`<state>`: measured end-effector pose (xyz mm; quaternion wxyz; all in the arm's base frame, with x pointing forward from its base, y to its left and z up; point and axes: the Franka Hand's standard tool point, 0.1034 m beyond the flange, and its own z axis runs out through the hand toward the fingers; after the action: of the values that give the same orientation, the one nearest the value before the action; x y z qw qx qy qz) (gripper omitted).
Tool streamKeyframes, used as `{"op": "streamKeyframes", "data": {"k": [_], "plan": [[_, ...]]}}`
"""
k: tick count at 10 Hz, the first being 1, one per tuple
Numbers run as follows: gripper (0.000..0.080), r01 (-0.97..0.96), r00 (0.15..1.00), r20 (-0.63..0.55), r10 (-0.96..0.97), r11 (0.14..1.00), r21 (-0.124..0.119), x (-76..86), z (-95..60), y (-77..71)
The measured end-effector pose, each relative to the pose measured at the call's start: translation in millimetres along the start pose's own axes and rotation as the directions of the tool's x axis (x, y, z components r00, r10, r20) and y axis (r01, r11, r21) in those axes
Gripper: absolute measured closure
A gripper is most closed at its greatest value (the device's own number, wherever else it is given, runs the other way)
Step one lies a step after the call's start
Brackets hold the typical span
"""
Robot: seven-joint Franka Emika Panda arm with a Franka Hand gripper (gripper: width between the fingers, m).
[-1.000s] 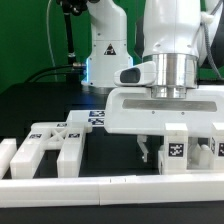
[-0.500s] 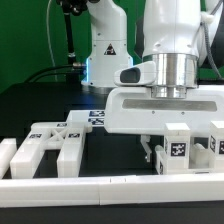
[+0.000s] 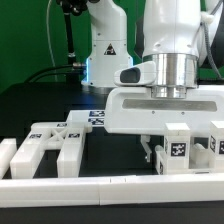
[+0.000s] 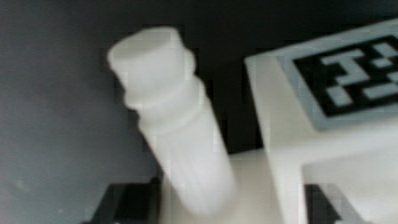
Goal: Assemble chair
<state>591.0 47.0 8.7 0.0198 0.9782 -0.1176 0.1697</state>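
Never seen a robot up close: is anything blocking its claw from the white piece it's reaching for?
Nothing visible does. In the wrist view the white rod-shaped part sits between the fingers of the gripper. A tagged block lies close beside it, not in the way.

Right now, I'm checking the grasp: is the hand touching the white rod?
Cannot tell. The wrist view shows the rod inside the hand, but blur hides any contact.

Glossy white arm [image 3: 172, 28], silver wrist flange [image 3: 170, 72], boxy white pincer [image 3: 160, 148], blue-lit base [image 3: 100, 68], black cables [image 3: 66, 40]
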Motion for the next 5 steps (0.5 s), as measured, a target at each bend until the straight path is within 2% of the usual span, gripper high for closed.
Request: {"op": "streamKeyframes", "data": {"k": [2, 3, 5], "plan": [[0.0481, -0.002, 1.0, 0.001, 0.002, 1.0, -0.001, 0.6, -0.3, 1.6], [0.0481, -0.005, 1.0, 0.03, 0.005, 1.0, -0.001, 2.7, -5.7, 10.3], [0.0481, -0.053, 0.993, 0.106, 0.051, 0.998, 0.016, 6.4, -35.7, 21.4]]}}
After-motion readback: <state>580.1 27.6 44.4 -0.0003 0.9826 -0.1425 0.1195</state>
